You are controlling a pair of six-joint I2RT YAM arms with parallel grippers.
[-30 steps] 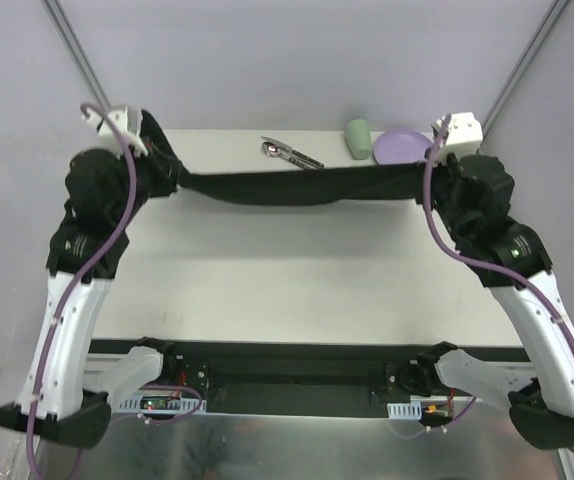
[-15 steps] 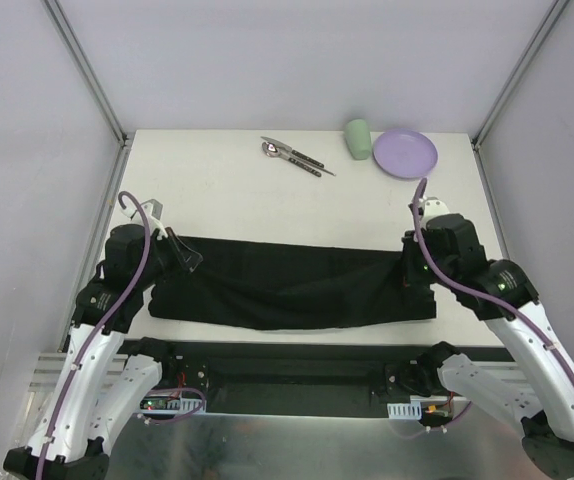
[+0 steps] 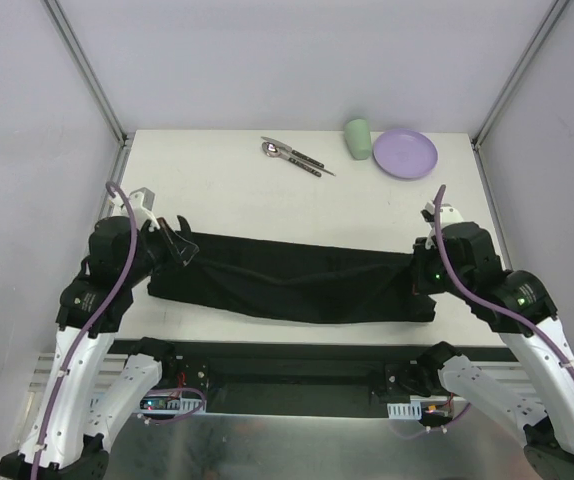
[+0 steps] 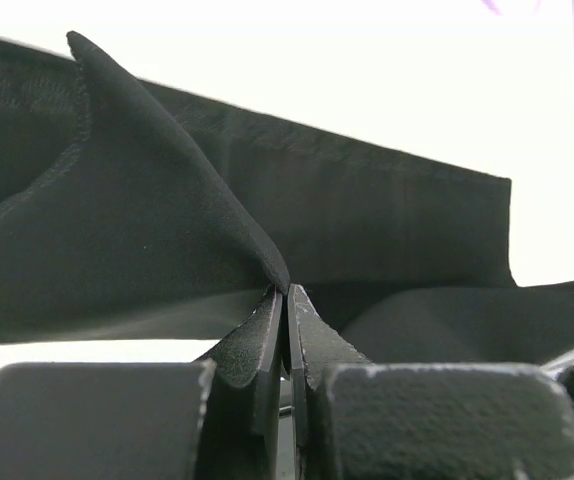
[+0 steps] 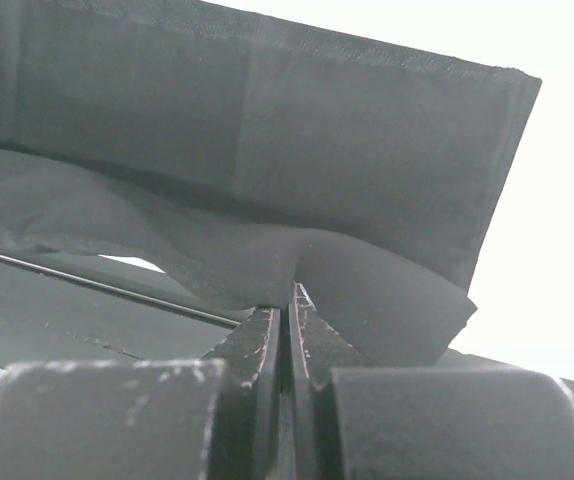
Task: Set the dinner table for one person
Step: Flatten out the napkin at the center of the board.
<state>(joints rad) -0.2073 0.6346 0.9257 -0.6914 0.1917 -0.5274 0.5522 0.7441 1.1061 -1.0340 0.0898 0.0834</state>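
Observation:
A black cloth mat (image 3: 297, 285) is held stretched over the near half of the white dinner table (image 3: 237, 195), still rumpled along its middle. My left gripper (image 3: 185, 250) is shut on the mat's left end; in the left wrist view the cloth (image 4: 167, 220) rises to a peak pinched at my gripper (image 4: 287, 292). My right gripper (image 3: 417, 278) is shut on the mat's right end; in the right wrist view the cloth (image 5: 267, 170) folds down into my gripper (image 5: 291, 292).
At the table's far edge lie a spoon and knife (image 3: 292, 154), a green cup (image 3: 358, 138) on its side and a purple plate (image 3: 405, 153). Grey frame rails (image 3: 85, 75) run up at both far corners.
Both grippers have carried the mat from the far edge toward the near edge and lowered it toward the table. In the last half second the left end moved slightly back and outward, stretching the cloth.

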